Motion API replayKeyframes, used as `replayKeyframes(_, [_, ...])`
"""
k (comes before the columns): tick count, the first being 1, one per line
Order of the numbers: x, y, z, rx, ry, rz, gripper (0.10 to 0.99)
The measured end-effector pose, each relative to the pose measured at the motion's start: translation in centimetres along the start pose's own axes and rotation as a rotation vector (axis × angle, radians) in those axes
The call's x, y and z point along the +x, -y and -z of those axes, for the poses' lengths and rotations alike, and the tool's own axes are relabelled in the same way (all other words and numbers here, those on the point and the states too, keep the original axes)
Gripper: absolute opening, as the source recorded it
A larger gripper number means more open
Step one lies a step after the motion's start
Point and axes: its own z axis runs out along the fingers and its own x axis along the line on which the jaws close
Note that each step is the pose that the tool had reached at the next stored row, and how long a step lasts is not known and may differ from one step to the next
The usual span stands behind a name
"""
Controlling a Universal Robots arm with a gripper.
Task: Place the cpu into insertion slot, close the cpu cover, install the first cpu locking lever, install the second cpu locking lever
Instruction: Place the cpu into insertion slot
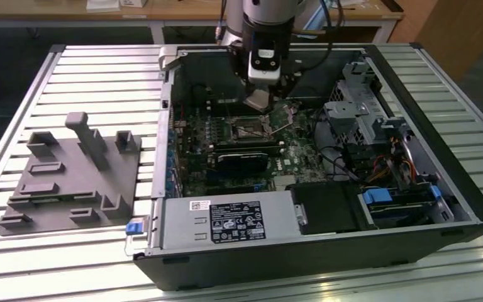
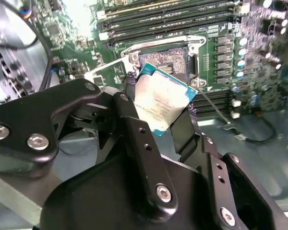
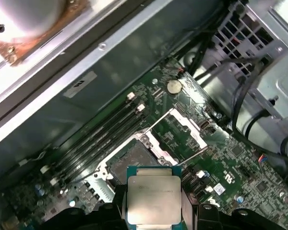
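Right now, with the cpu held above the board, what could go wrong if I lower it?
1. The cpu, clamped by its edges in the gripper, looks turned relative to the open socket. Lowered like this, it may land askew and damage the contacts.
2. The cpu cover stands open beside the socket, with a thin locking lever close by. The gripper could snag either on the way down.

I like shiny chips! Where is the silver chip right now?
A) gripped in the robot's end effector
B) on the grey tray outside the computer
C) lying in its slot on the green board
A: the cpu is clamped in the end effector, and the socket lies bare.
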Motion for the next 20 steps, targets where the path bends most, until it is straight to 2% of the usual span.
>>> replayKeyframes(10, [-0.02,0.12,-1.35,-0.002,0.0165,-0.181,0.541])
replayKeyframes(20, [-0.03,0.21,-2.28,-0.005,0.0328,-0.361,0.541])
